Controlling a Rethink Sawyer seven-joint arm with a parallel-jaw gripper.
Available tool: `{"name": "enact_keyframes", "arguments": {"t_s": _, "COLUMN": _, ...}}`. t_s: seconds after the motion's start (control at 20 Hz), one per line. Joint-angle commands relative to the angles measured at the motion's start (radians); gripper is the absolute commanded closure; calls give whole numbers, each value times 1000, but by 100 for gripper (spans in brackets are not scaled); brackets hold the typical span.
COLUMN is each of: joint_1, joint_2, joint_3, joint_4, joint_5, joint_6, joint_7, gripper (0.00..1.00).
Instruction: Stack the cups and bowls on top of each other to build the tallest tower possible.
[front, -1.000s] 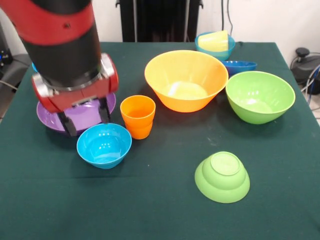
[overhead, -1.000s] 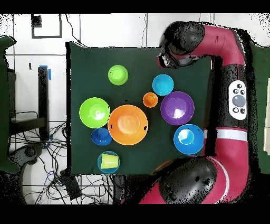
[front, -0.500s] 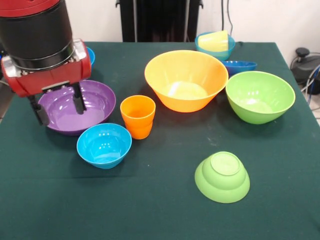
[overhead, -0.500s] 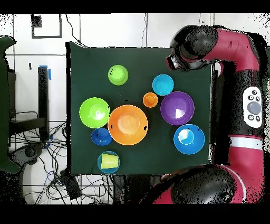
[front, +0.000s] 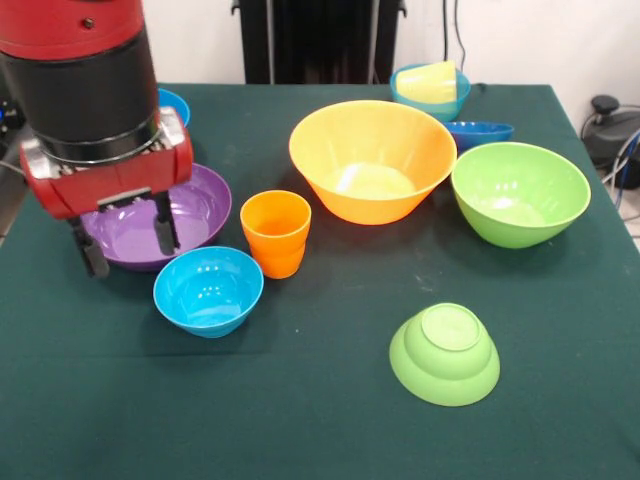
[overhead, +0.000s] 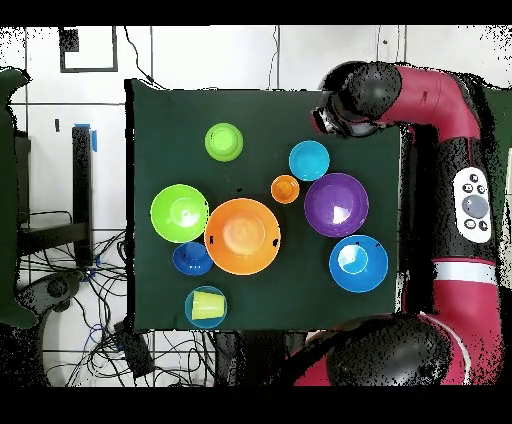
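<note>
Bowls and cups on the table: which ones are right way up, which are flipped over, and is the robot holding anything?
Gripper: open, holding nothing, above the cloth in front of the purple bowl.
Purple bowl: upright, empty.
Small light blue bowl: upright, empty.
Orange cup: upright, empty.
Large orange bowl: upright, empty.
Large green bowl: upright, empty.
Small green bowl: flipped upside down.
Yellow cup: lying tilted inside a light blue bowl.
Dark blue bowl: upright.

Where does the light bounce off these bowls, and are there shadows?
Front view: bright glare sits in the bottom of the large orange bowl and the large green bowl; the small light blue bowl casts a soft shadow on the cloth. Overhead view: a pale highlight marks the purple bowl.
</note>
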Motion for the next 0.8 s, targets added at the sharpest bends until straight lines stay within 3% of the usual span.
{"name": "enact_keyframes", "arguments": {"t_s": 0.05, "joint_1": 14, "joint_2": 3, "joint_3": -57, "joint_4": 178, "joint_5": -62, "joint_6": -87, "joint_7": -157, "gripper": 0}}
{"name": "enact_keyframes", "arguments": {"t_s": 0.55, "joint_1": -7, "joint_2": -18, "joint_3": -58, "joint_4": 246, "joint_5": -48, "joint_6": -129, "joint_7": -129, "gripper": 0}}
{"name": "enact_keyframes", "arguments": {"t_s": 0.8, "joint_1": -10, "joint_2": -25, "joint_3": -63, "joint_4": 259, "joint_5": -44, "joint_6": -103, "joint_7": -120, "gripper": 0}}
